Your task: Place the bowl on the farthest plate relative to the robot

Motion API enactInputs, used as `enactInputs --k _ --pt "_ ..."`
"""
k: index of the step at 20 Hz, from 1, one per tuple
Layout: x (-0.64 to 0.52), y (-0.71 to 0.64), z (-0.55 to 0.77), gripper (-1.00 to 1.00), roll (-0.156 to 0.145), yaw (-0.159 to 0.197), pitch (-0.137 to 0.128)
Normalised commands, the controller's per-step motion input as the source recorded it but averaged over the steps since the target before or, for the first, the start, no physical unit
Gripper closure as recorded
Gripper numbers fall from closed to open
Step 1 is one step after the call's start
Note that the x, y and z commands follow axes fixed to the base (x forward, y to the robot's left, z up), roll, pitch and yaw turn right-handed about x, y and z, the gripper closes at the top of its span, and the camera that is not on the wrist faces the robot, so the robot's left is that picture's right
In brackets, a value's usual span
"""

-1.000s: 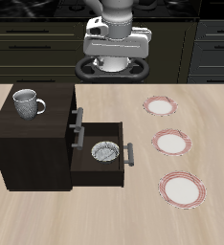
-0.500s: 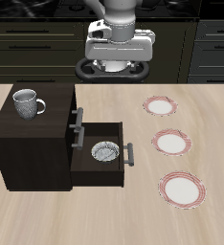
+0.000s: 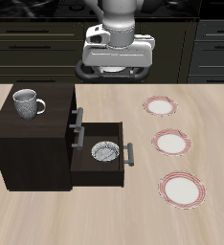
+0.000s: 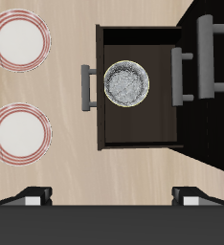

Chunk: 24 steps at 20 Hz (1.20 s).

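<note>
One bowl [image 4: 127,83] in the open drawer [image 4: 114,134], well below the pincer [image 4: 111,195], spread, empty.

exterior: high, front, faces robot, whole table [image 3: 112,225] | wrist: straight down, closer | shared: open drawer [image 3: 98,153] [image 4: 138,91], two plates [image 3: 171,144] [image 4: 18,134]

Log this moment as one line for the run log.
gripper: open, above drawer, holding nothing | bowl: in open drawer | target plate: nearest table's front edge, bare | mug: on cabinet top
</note>
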Motion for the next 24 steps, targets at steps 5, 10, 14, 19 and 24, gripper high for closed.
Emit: enactInputs --k 5,10,14,19,24 --pt "0.38 -0.22 0.00 -1.00 -0.052 0.038 -0.020" --pt "0.23 -0.16 0.03 -1.00 -0.029 -0.056 -0.013" --pt "0.16 -0.04 0.03 -1.00 -0.002 -0.107 -0.008" --pt "0.16 -0.02 -0.01 -1.00 -0.013 -0.186 -0.042" --pt "0.15 -0.12 -0.07 -1.00 -0.034 -0.163 -0.010"
